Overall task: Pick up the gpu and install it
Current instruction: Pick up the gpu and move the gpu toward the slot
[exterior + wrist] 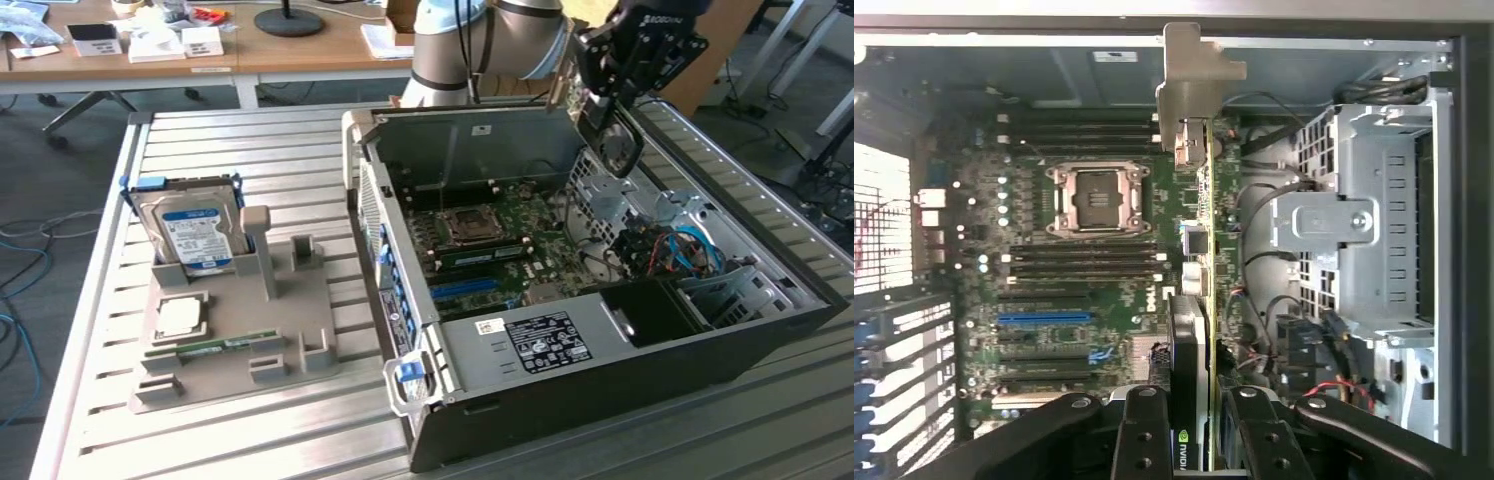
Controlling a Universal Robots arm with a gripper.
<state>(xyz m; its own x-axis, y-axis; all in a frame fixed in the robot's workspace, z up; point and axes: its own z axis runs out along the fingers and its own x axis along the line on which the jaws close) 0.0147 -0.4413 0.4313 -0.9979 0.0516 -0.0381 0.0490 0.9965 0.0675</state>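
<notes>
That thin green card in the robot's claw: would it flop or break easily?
The thin green circuit-board card is probably stiff: it juts straight, unbent, from the black gripper. Its black cooler likely makes it heavyish for its thickness. The bare board and thin silver metal bracket suggest it dislikes knocks.

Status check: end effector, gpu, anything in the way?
Copy: end effector shut on gpu. Card edge-on above open case, not seated. Loose cables by drive cage, close alongside.

light: bright, even | glare: case grille (879,220) washed out | shadows: soft, perhaps overhead
</notes>
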